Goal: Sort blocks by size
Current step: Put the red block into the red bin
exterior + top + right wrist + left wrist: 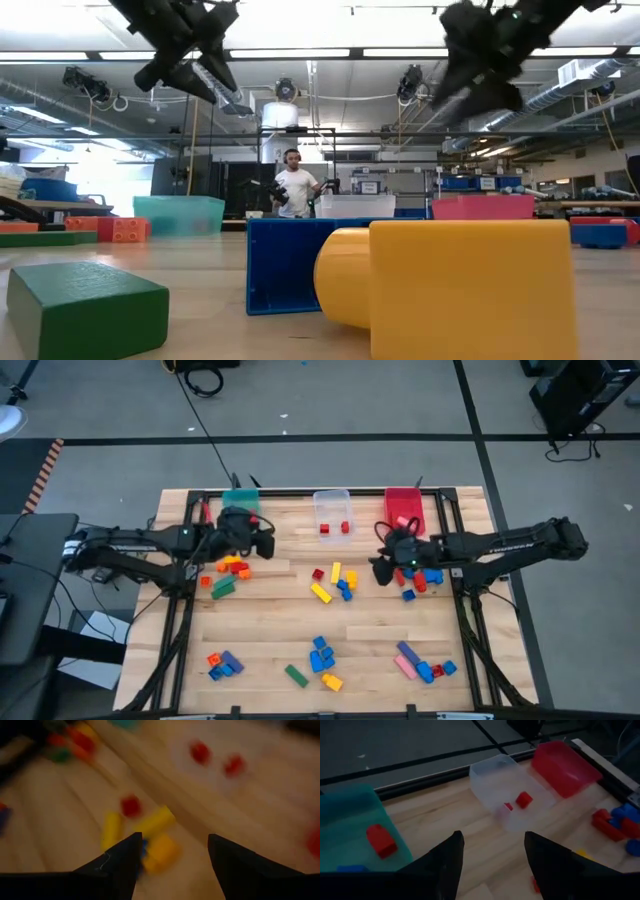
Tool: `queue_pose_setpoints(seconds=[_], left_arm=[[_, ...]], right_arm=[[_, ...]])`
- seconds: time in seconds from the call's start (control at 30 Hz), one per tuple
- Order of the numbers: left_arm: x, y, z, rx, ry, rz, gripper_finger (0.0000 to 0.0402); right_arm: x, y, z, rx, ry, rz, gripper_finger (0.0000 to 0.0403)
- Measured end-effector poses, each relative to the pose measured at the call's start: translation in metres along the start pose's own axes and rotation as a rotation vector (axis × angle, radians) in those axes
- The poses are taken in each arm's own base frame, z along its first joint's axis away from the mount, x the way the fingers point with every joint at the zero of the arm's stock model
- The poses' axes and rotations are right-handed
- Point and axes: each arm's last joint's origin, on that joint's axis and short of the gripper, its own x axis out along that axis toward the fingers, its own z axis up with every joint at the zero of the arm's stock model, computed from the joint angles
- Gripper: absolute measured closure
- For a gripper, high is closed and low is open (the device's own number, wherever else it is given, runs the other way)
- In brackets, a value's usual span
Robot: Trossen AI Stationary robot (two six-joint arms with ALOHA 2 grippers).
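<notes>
Entry 1: right gripper (385, 565), fingers standing apart and empty, is hovering beside the centre cluster of blocks (335, 584), long yellow bar (154, 822) lying slantwise ahead. Left gripper (262, 544), also apart, is sitting farther off, by the teal bin (240, 500).

Smooth plastic blocks (322, 593); pale wood-plank table (380, 660); translucent plastic bin (331, 500).
</notes>
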Motion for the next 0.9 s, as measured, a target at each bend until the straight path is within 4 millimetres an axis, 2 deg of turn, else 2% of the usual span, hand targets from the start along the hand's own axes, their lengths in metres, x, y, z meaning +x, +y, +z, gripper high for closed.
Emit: queue_pose_setpoints(seconds=[0.2,0.3,0.47,0.63,0.9], left_arm=[[0.003,-0.007,-0.005,-0.011,0.002,-0.008,0.0184],[0.003,-0.009,-0.004,-0.021,-0.011,-0.019,0.0184],[0.004,-0.009,-0.004,-0.02,-0.017,-0.015,0.0184],[0.004,-0.008,-0.004,-0.015,-0.015,-0.013,0.0184],[0.004,-0.008,-0.004,0.041,-0.011,-0.009,0.0184]], right_arm=[[0.002,-0.015,-0.01,0.19,0.285,-0.153,0.0163],[0.011,-0.016,-0.018,0.246,0.401,-0.208,0.0166],[0.036,-0.015,-0.03,0.236,0.525,-0.32,0.0181],[0.057,-0.015,-0.041,0.237,0.594,-0.412,0.02],[0.072,-0.019,-0.05,0.216,0.616,-0.527,0.0211]])
